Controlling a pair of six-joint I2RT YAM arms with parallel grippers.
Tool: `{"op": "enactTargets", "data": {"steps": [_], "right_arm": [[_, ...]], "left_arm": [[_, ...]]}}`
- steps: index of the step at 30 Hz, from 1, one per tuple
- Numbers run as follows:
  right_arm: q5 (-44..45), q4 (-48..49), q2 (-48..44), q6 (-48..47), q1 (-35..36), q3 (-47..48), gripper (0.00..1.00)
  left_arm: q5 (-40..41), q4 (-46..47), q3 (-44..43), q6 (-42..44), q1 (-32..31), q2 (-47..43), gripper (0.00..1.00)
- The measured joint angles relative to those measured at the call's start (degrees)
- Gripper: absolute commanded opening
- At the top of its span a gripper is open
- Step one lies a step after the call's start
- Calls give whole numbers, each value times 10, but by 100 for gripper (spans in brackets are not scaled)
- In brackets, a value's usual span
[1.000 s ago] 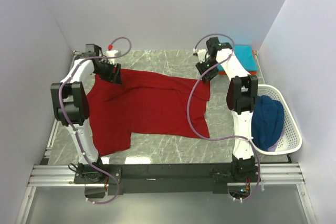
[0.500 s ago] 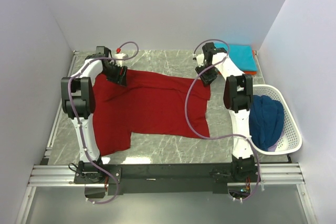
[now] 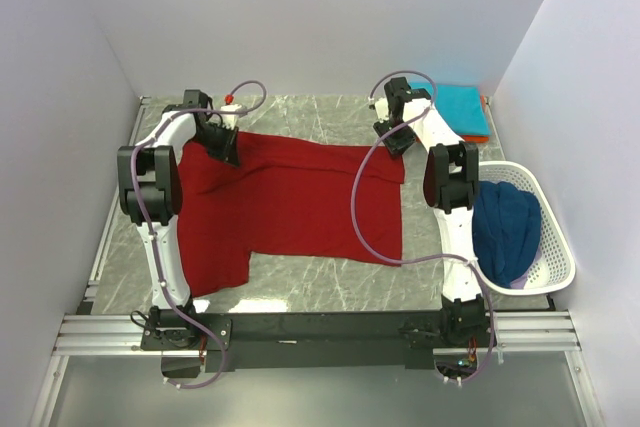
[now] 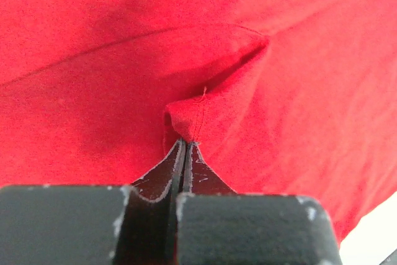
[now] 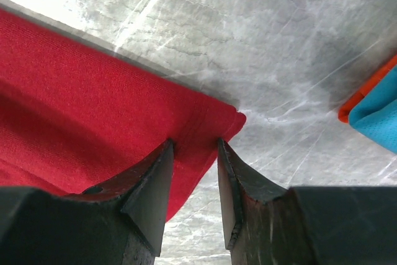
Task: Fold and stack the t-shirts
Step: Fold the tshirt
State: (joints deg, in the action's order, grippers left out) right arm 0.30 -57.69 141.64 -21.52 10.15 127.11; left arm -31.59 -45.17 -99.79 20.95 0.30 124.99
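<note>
Two-armed work: left claw [image 4: 185,144] clenched on dark red t-shirt [image 3: 290,197]; right claw [image 5: 194,143] released, corner barely between its jaws, may slip out.

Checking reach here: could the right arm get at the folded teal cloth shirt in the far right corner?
Probably yes: the right gripper hovers close beside the teal shirt, only bare marble table between. Its jaws stand open around the dark red t-shirt's corner.
</note>
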Motion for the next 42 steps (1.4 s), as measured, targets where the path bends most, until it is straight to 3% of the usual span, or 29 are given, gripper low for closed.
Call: {"op": "enactTargets", "data": {"steps": [11, 13, 17, 21, 24, 28, 31, 36, 42], "right_arm": [[13, 7, 0, 0, 0, 0, 41], [12, 7, 0, 0, 0, 0, 41], [12, 7, 0, 0, 0, 0, 41], [8, 6, 0, 0, 0, 0, 42], [4, 3, -2, 0, 0, 0, 44], [0, 4, -18, -5, 0, -12, 45], [0, 9, -26, -7, -1, -12, 45], [-1, 12, -26, -6, -2, -11, 44], [0, 24, -26, -6, -2, -11, 39]], "left_arm": [[-13, -45, 79, 95, -4, -75, 2], [-5, -52, 94, 114, -10, -86, 11], [6, -66, 106, 146, -23, -92, 41], [-2, -94, 83, 154, -14, -90, 47], [-15, -96, 11, 122, 19, -80, 45], [-14, -22, -97, 32, 79, -46, 43], [0, 28, -140, -31, 111, -14, 50], [20, 83, -158, -119, 121, 45, 51], [34, 121, -159, -198, 113, 97, 45]]}}
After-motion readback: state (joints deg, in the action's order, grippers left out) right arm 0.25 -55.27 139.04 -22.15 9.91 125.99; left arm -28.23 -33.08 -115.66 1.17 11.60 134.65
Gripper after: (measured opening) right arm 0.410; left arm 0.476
